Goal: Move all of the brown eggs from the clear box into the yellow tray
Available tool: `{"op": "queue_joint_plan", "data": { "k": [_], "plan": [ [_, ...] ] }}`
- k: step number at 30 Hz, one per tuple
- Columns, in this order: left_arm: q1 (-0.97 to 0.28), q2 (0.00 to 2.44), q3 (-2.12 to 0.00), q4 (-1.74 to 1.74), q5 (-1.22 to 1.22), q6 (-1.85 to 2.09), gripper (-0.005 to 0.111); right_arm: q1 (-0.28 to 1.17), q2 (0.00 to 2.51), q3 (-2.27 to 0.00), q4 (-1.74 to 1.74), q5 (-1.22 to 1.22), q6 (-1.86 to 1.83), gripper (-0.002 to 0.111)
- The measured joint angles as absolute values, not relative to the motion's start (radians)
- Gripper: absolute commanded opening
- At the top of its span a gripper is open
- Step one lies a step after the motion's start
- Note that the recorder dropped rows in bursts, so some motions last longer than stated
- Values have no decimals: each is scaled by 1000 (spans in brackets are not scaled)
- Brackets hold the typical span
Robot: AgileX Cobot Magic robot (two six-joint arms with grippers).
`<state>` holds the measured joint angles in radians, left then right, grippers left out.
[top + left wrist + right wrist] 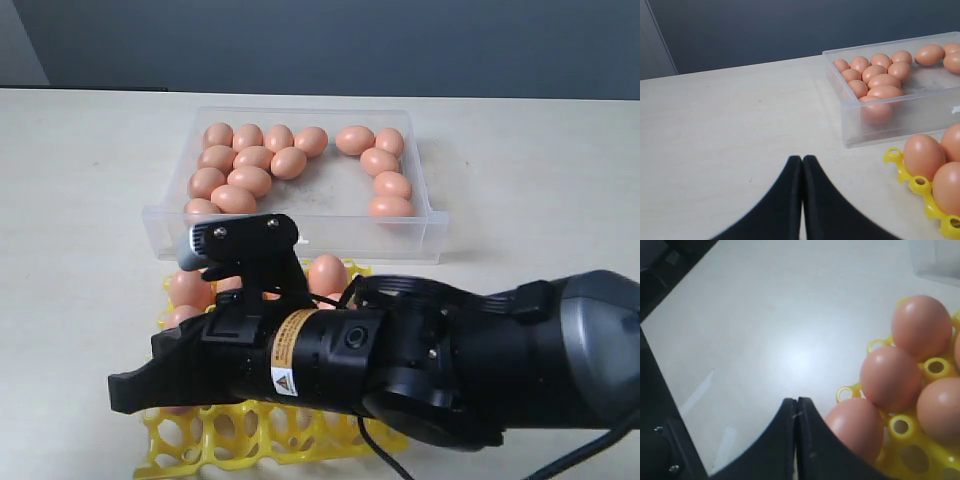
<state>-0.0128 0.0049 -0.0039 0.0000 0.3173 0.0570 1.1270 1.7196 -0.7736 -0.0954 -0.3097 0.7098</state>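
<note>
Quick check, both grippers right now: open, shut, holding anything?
Left gripper: shut, holding nothing.
Right gripper: shut, holding nothing.

orange-tan brown eggs [250,180], transparent clear box [420,235], bright yellow tray [155,432], black right claw [796,402], pale beige table [80,200].

Sixteen brown eggs [249,180] (boxed ones), one yellow tray [255,445]

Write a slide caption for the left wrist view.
Shut left pincer; brown eggs in clear box and yellow tray.
</note>
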Motion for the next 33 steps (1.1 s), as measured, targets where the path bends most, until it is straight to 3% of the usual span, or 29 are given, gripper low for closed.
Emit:
{"op": "queue_joint_plan", "data": {
  "k": [6, 24, 33],
  "plan": [
    [-13, 5, -4, 0, 317, 57, 0, 1127, 1786, -850, -98, -170, 670, 0],
    [-13, 5, -4, 0, 317, 57, 0, 1127, 1851, -902, -99, -158, 619, 0],
    [-13, 5, -4, 0, 317, 57, 0, 1127, 1828, -957, -99, 12, 602, 0]
  ]
}}
